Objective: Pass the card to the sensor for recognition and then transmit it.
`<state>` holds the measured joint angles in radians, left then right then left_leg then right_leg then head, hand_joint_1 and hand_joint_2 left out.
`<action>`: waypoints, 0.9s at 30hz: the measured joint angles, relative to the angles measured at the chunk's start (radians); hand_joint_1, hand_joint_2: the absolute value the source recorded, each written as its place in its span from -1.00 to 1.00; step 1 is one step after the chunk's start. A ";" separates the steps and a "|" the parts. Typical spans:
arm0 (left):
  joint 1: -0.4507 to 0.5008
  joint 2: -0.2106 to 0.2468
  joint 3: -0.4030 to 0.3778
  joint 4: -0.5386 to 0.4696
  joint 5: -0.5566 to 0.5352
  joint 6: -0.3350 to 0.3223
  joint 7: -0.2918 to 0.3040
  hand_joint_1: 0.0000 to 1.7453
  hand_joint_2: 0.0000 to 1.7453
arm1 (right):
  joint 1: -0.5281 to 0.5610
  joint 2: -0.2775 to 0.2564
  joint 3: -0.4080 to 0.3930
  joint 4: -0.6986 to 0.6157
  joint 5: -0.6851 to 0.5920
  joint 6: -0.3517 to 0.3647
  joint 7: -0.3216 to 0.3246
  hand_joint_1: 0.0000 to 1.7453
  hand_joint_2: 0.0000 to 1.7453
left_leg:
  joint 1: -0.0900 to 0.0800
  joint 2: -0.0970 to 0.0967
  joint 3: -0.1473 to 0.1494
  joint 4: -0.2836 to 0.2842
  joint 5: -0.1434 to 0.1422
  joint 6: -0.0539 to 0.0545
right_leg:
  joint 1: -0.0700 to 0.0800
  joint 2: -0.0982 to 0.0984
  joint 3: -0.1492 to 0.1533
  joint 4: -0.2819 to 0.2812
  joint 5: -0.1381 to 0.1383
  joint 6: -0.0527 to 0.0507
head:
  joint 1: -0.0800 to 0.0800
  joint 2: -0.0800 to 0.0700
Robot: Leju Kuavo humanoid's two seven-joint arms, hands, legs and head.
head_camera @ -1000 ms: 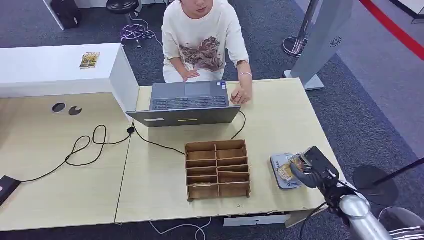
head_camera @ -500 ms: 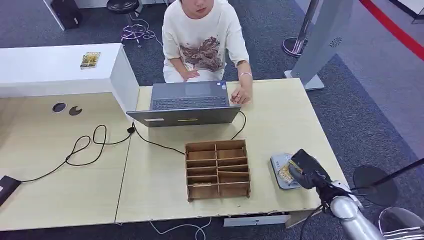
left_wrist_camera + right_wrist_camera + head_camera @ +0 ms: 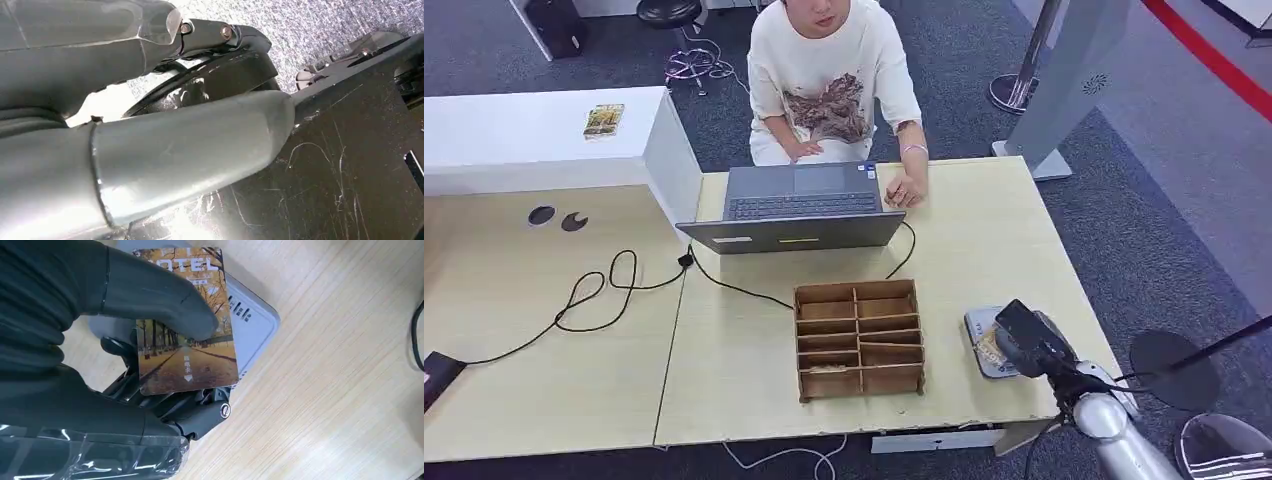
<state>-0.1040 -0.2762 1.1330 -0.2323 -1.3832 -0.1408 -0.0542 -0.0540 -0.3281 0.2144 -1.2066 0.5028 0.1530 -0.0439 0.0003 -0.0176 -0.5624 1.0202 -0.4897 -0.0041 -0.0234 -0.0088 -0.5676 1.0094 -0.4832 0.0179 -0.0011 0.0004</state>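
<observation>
The right hand (image 3: 100, 340) pinches the card (image 3: 187, 335) between thumb and fingers, flat above the grey sensor (image 3: 250, 322).

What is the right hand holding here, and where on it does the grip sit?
The right hand holds a hotel key card, thumb pressed on the printed face near its middle and fingers underneath, over the grey card reader on the table.

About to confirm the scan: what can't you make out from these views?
- Whether the card touches the sensor: right wrist view, the card covers it.
- Sensor's top: head view, right hand hides it.
- Left hand fingers: left wrist view, too close.
</observation>
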 joint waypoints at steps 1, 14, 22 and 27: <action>0.000 0.000 0.000 0.000 0.000 0.000 0.000 -1.00 -1.00 | -0.001 0.002 -0.001 0.000 0.003 -0.001 0.001 1.00 1.00 | 0.000 0.000 0.000 0.000 0.000 0.000 | 0.000 0.000 0.000 0.000 0.000 0.000 | 0.000 0.000; 0.000 0.000 0.000 0.000 0.001 0.000 0.000 -1.00 -1.00 | -0.002 0.033 -0.024 -0.002 0.031 -0.014 -0.008 1.00 1.00 | 0.000 0.000 0.000 0.000 0.000 0.000 | 0.000 0.000 0.000 0.000 0.000 0.000 | 0.000 0.000; 0.000 0.000 0.000 0.000 0.005 0.000 0.000 -1.00 -1.00 | 0.001 0.022 -0.075 -0.035 -0.102 0.063 -0.067 1.00 1.00 | 0.000 0.000 0.000 0.000 0.000 0.000 | 0.000 0.000 0.000 0.000 0.000 0.000 | 0.000 0.000; 0.001 0.000 0.000 0.000 0.009 0.000 -0.002 -1.00 -1.00 | 0.002 -0.011 -0.097 -0.073 -0.196 0.091 -0.084 1.00 1.00 | 0.000 0.000 0.000 0.000 0.000 0.000 | 0.000 0.000 0.000 0.000 0.000 0.000 | 0.000 0.000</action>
<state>-0.1034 -0.2762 1.1330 -0.2323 -1.3745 -0.1408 -0.0557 -0.0518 -0.3395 0.1171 -1.2791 0.3067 0.2442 -0.1282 0.0002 -0.0178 -0.5625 1.0203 -0.4897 -0.0041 -0.0234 -0.0089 -0.5677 1.0093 -0.4832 0.0179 -0.0008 0.0004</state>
